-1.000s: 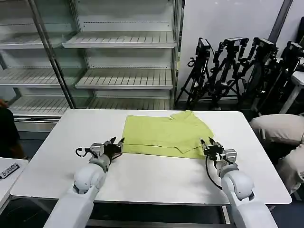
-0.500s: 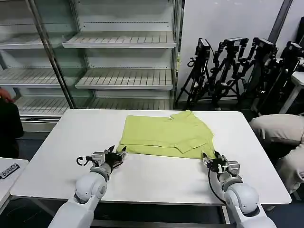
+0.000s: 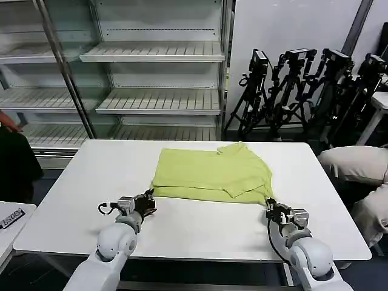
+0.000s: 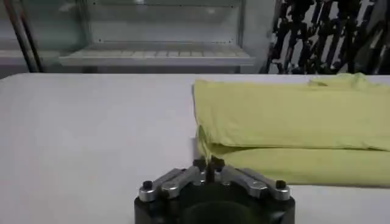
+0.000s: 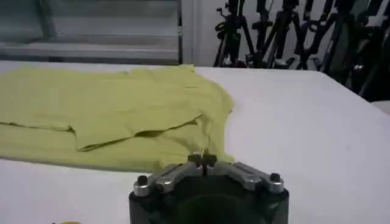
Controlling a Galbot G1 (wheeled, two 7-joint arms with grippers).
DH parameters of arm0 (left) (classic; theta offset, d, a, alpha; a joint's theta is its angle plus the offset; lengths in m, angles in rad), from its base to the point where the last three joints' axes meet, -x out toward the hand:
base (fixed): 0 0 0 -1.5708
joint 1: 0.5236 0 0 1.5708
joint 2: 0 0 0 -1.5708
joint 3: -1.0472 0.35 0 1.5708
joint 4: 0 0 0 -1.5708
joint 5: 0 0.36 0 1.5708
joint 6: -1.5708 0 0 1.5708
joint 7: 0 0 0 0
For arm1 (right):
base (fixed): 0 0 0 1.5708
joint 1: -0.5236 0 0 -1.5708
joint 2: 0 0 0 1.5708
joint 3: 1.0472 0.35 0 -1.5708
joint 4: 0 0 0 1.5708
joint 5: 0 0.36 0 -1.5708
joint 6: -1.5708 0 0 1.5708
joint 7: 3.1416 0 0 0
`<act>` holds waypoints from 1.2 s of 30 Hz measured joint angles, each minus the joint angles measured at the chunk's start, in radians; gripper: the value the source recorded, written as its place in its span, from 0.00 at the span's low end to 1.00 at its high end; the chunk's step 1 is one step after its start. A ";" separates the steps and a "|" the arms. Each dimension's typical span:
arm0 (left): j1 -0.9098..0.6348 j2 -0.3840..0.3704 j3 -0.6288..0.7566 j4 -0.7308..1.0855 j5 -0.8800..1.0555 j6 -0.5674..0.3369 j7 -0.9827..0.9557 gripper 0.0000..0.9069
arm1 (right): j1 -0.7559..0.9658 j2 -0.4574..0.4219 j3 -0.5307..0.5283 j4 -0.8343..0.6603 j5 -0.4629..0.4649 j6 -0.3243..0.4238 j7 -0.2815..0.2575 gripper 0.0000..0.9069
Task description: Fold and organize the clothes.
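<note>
Head view: T-shirt (image 3: 209, 176), lime yellow-green and partly folded, lies flat on the far half of the white worktop (image 3: 200, 227), its near hem parallel to the near edge; bare surface surrounds it on all sides, widest toward the left. Left gripper (image 3: 145, 202) pinches the near-left hem corner; right gripper (image 3: 271, 208) pinches the near-right corner. Compared with a second ago, both grippers sit nearer the robot and the hem has been drawn toward them.
Left wrist view: jaws together, clamped on the hem corner of the T-shirt (image 4: 292, 131).
Right wrist view: jaws together, clamped on the T-shirt (image 5: 116, 115) corner; open worktop beyond
</note>
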 measured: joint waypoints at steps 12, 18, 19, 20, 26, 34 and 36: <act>0.305 0.092 -0.109 -0.261 0.032 0.002 0.006 0.02 | -0.271 0.016 0.010 0.218 -0.100 0.063 -0.001 0.00; 0.431 0.101 -0.142 -0.355 0.057 0.004 0.022 1.00 | -0.379 0.015 0.026 0.291 -0.138 0.095 0.002 1.00; 0.443 0.102 -0.146 -0.367 0.063 0.005 0.025 1.00 | -0.392 0.014 0.030 0.300 -0.141 0.098 0.001 1.00; 0.455 0.105 -0.151 -0.380 0.068 0.008 0.028 1.00 | -0.404 0.014 0.036 0.310 -0.142 0.100 0.001 1.00; 0.492 0.120 -0.177 -0.443 0.093 0.008 0.039 1.00 | -0.429 0.000 0.085 0.367 -0.138 0.100 -0.005 1.00; 0.398 0.103 -0.157 -0.412 0.108 -0.002 0.045 1.00 | -0.234 -0.004 0.075 0.303 -0.095 0.054 0.020 1.00; 0.344 0.095 -0.144 -0.378 0.098 -0.002 0.044 1.00 | -0.146 0.003 0.046 0.251 -0.082 0.043 0.031 1.00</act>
